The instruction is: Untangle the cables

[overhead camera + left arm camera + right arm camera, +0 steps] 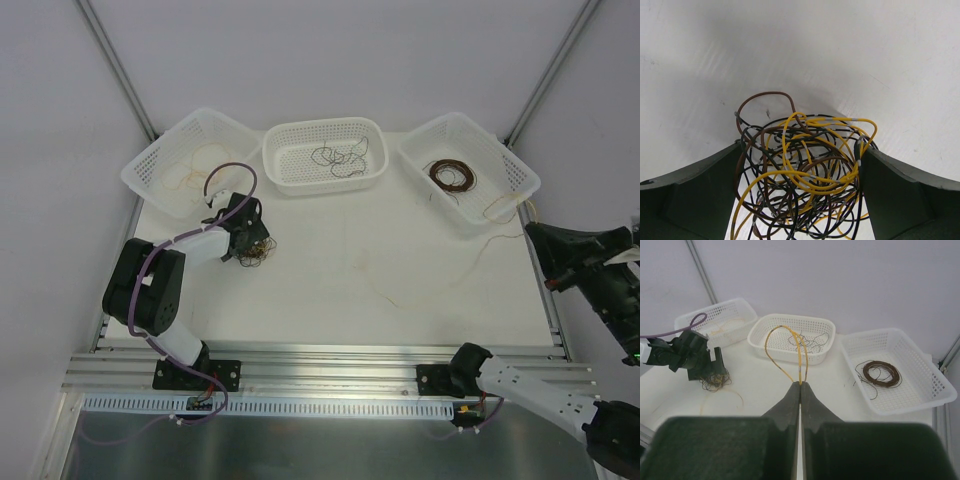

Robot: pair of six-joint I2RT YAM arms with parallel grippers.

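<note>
Left pincer (800, 155) spread wide, straddling cable tangle (258, 250) on bench (340, 260) near left basket (205, 112). Right pincer (800, 386) pressed together, pinching one yellow wire (771, 345), held aloft at right. Risk: left closes on whole clump, knots tighten; thin wire slips.

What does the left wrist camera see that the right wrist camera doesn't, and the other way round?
Only the left wrist view: the tangle of yellow, black and brown wires close up, lying between open jaws. Only the right wrist view: the right gripper shut on a yellow wire loop, and three white baskets behind it. Both: the left gripper at that tangle on the white table.
</note>
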